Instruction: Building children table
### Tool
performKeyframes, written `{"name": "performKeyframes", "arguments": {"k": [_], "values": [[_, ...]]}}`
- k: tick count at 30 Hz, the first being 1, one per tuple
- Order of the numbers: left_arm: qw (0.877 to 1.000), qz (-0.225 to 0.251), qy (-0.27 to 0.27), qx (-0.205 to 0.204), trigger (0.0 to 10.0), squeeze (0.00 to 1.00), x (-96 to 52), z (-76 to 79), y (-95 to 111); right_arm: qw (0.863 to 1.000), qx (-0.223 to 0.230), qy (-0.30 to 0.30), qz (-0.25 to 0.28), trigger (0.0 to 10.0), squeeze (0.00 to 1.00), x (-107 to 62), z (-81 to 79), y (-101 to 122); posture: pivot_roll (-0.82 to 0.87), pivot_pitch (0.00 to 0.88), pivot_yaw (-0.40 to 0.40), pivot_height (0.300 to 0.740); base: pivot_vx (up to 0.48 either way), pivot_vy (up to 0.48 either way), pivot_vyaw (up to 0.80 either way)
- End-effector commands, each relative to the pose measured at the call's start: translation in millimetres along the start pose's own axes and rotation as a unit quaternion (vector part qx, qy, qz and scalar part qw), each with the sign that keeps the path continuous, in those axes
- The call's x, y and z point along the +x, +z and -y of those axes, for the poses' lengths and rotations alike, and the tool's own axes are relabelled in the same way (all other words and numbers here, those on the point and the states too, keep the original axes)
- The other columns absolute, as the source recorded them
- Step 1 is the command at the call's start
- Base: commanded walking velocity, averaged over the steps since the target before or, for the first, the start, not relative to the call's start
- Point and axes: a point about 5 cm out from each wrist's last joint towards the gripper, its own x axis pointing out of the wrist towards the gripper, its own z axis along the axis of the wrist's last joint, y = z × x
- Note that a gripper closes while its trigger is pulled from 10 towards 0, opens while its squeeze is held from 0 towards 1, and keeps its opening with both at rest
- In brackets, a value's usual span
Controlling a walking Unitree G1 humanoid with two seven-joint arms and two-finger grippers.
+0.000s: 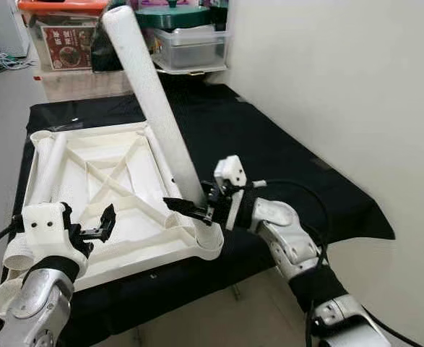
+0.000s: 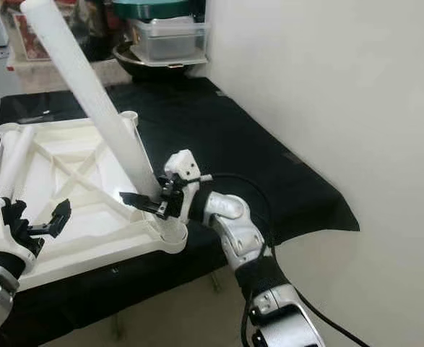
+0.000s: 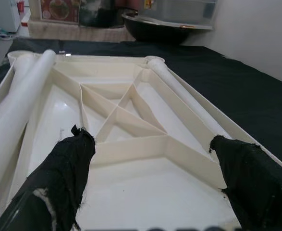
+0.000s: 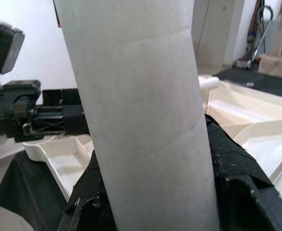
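An upside-down white plastic tabletop (image 1: 118, 188) with cross ribs lies on a black-covered surface. A long white table leg (image 1: 154, 108) stands tilted in the tabletop's near right corner socket (image 1: 208, 242), leaning away to the left. My right gripper (image 1: 190, 210) is shut on this leg just above the socket; in the right wrist view the leg (image 4: 141, 115) sits between the black fingers (image 4: 232, 163). My left gripper (image 1: 100, 228) hovers open over the near left part of the tabletop (image 3: 131, 192). Other white legs (image 1: 49, 170) lie along the tabletop's left side.
The black cloth (image 1: 269, 144) covers the platform up to a white wall (image 1: 356, 87) on the right. Storage boxes and a dark bowl (image 1: 190, 43) stand at the far end. Pale floor (image 1: 219, 318) shows below the near edge.
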Motion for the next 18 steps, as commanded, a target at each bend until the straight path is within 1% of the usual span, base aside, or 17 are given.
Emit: {"name": "performKeyframes", "arguments": {"k": [1, 3, 4, 5, 6, 8, 9, 11, 12, 13, 14, 15, 16, 17, 18], "values": [[1.0, -0.005, 0.01, -0.004, 10.0, 0.0, -2.9, -3.4, -2, 0.996, 0.074, 0.004, -0.044, 10.0, 0.0, 2.6, -13.8, -33, 0.16, 0.0, -0.125, 0.74, 0.0, 0.0, 0.0], [1.0, -0.005, 0.01, -0.004, 10.0, 0.0, -2.9, -3.4, -2, 0.996, 0.074, 0.004, -0.044, 10.0, 0.0, 2.6, -13.8, -33, 0.16, 0.0, -0.125, 0.74, 0.0, 0.0, 0.0], [1.0, -0.005, 0.011, -0.004, 10.0, 0.0, -3.8, -3.8, -2, 0.996, 0.077, -0.008, -0.041, 10.0, 0.0, 2.4, -12.6, -34, 0.16, 0.0, -0.125, 0.74, 0.0, 0.0, 0.0], [1.0, -0.005, 0.014, -0.005, 10.0, 0.0, -5.0, -4.9, -2, 0.994, 0.089, -0.06, -0.031, 10.0, 0.0, 0.2, -6.6, -36, 0.15, 0.0, -0.123, 0.74, 0.0, 0.0, 0.0], [1.0, -0.006, 0.016, -0.006, 10.0, 0.0, -5.7, -5.6, -2, 0.99, 0.098, -0.098, -0.025, 10.0, 0.0, -1.7, -2.4, -37, 0.15, 0.0, -0.123, 0.74, 0.0, 0.0, 0.0], [1.0, -0.006, 0.016, -0.006, 10.0, 0.0, -5.7, -5.6, -2, 0.99, 0.098, -0.098, -0.025, 10.0, 0.0, -1.7, -2.4, -37, 0.15, 0.0, -0.123, 0.74, 0.0, 0.0, 0.0], [1.0, -0.006, 0.018, -0.006, 10.0, 0.0, -6.2, -6.6, -2, 0.983, 0.11, -0.143, -0.017, 10.0, 0.0, -5.3, 2.0, -39, 0.14, 0.0, -0.114, 0.74, 0.0, 0.0, 0.0], [1.0, -0.007, 0.022, -0.007, 10.0, 0.0, -6.0, -7.8, -2, 0.958, 0.113, -0.262, -0.01, 10.0, 0.0, -18.3, 11.3, -42, 0.14, 0.0, -0.102, 0.74, 0.0, 0.0, 0.0], [1.0, -0.007, 0.022, -0.007, 10.0, 0.0, -6.0, -7.8, -2, 0.958, 0.113, -0.262, -0.01, 10.0, 0.0, -18.3, 11.3, -42, 0.14, 0.0, -0.102, 0.74, 0.0, 0.0, 0.0], [1.0, -0.008, 0.024, -0.006, 10.0, 0.0, -5.7, -8.6, -2, 0.934, 0.116, -0.336, -0.019, 10.0, 0.0, -28.4, 15.4, -47, 0.13, 0.0, -0.095, 0.74, 0.0, 0.0, 0.0], [1.0, -0.008, 0.024, -0.006, 10.0, 0.0, -5.7, -8.6, -2, 0.934, 0.116, -0.336, -0.019, 10.0, 0.0, -28.4, 15.4, -47, 0.13, 0.0, -0.095, 0.74, 0.0, 0.0, 0.0], [1.0, -0.009, 0.026, -0.006, 10.0, 0.0, -5.4, -9.0, -3, 0.908, 0.125, -0.398, -0.033, 10.0, 0.0, -38.1, 18.2, -53, 0.13, 0.0, -0.092, 0.74, 0.0, 0.0, 0.0], [1.0, -0.009, 0.026, -0.006, 10.0, 0.0, -5.4, -9.0, -3, 0.908, 0.125, -0.398, -0.033, 10.0, 0.0, -38.1, 18.2, -53, 0.13, 0.0, -0.092, 0.74, 0.0, 0.0, 0.0], [1.0, -0.01, 0.027, -0.004, 10.0, 0.0, -4.2, -9.8, -3, 0.86, 0.117, -0.494, -0.046, 10.0, 0.0, -57.7, 22.1, -57, 0.13, 0.0, -0.075, 0.74, 0.0, 0.0, 0.0], [1.0, -0.01, 0.027, -0.004, 10.0, 0.0, -4.2, -9.8, -3, 0.86, 0.117, -0.494, -0.046, 10.0, 0.0, -57.7, 22.1, -57, 0.13, 0.0, -0.075, 0.74, 0.0, 0.0, 0.0]]}}
